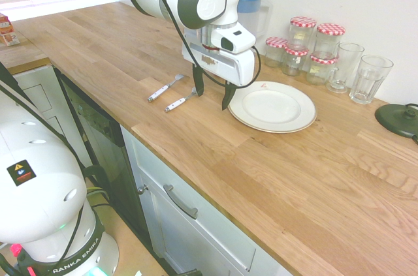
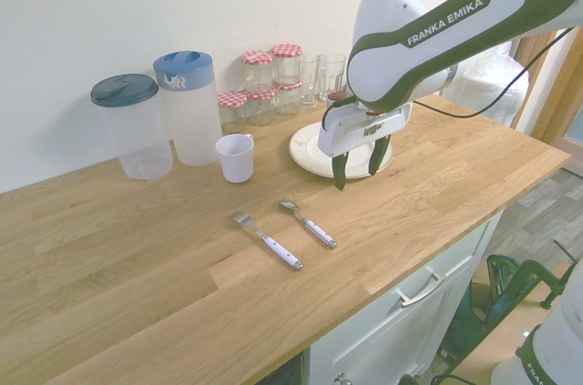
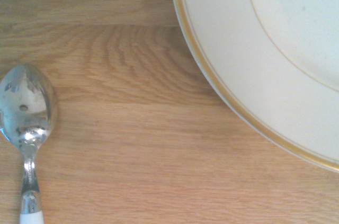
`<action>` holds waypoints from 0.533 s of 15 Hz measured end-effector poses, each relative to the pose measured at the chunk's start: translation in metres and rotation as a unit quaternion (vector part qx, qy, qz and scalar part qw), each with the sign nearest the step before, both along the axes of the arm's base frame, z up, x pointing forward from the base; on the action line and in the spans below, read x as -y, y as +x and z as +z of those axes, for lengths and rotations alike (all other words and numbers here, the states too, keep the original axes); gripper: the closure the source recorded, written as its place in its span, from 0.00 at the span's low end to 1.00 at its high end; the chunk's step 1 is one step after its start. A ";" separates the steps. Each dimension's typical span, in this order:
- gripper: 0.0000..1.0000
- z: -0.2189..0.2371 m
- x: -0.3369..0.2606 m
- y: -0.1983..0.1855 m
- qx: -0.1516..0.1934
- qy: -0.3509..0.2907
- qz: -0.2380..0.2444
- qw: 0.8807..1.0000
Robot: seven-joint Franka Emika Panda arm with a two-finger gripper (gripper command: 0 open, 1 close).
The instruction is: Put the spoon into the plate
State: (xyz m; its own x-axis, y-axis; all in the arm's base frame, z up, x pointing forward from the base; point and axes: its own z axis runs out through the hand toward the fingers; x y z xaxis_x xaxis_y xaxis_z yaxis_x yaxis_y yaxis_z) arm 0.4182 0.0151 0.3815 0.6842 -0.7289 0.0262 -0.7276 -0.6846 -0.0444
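First exterior view: the gripper (image 1: 213,95) hung at frame centre with its fingers spread wide and nothing between them.

The spoon (image 1: 181,101) lay on the wooden counter (image 1: 313,178) just left of the gripper, beside the fork (image 1: 164,87), which was further left. The plate (image 1: 272,107) sat right of centre, bare. In the wrist view the spoon's bowl (image 3: 27,105) filled the lower left, apart from the plate's gold-edged rim (image 3: 222,83).

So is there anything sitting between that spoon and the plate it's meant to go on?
Nothing visible. The spoon lies on bare wood beside the fork, and only open countertop separates it from the plate. The open gripper hangs empty above that gap. The cup and jars stand off to the side.
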 end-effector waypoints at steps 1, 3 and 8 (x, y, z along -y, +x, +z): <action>0.00 0.000 0.000 0.000 0.000 -0.001 0.001 1.000; 0.00 0.000 -0.003 0.000 0.000 -0.005 -0.003 1.000; 0.00 0.015 -0.075 0.001 0.013 -0.020 0.017 1.000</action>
State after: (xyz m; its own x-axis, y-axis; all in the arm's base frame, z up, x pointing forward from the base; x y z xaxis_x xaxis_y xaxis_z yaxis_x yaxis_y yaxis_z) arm 0.4192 0.0902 0.3967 0.7076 -0.7028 0.0726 -0.7024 -0.7109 -0.0358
